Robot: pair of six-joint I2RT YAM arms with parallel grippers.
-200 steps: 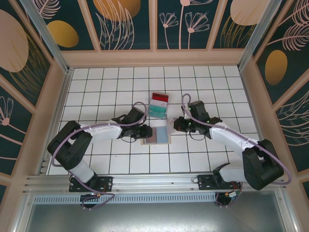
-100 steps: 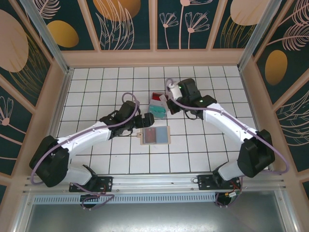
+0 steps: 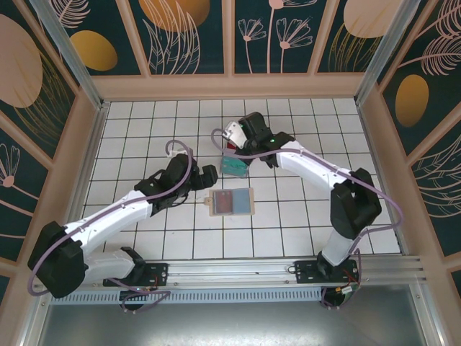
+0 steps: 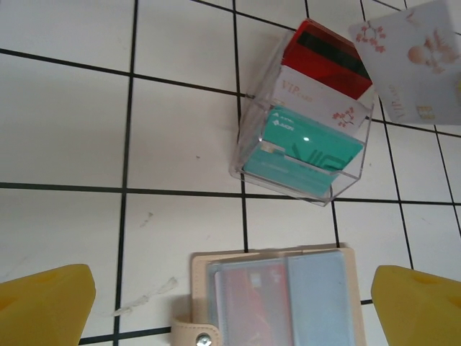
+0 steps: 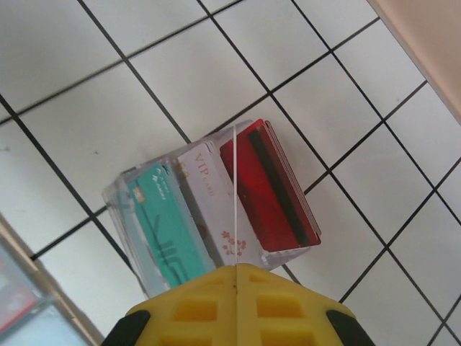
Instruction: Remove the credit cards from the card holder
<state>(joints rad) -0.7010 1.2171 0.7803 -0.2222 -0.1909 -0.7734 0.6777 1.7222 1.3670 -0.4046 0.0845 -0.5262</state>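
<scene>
We log: whitish credit card (image 4: 407,61) clamped in closed right gripper (image 5: 235,288), hanging above clear acrylic tray (image 3: 235,162), at 12 o'clock of card holder (image 3: 232,202). Edge-on in right wrist view — edge runs 12–6.

We judge card light, stiff, slick; best pinched at short edge.

Red card (image 4: 248,288) sits in left sleeve. Holder open flat, long axis 9–3.

Left gripper (image 3: 207,178) — fingers apart, empty, at holder's 10 o'clock.
</scene>
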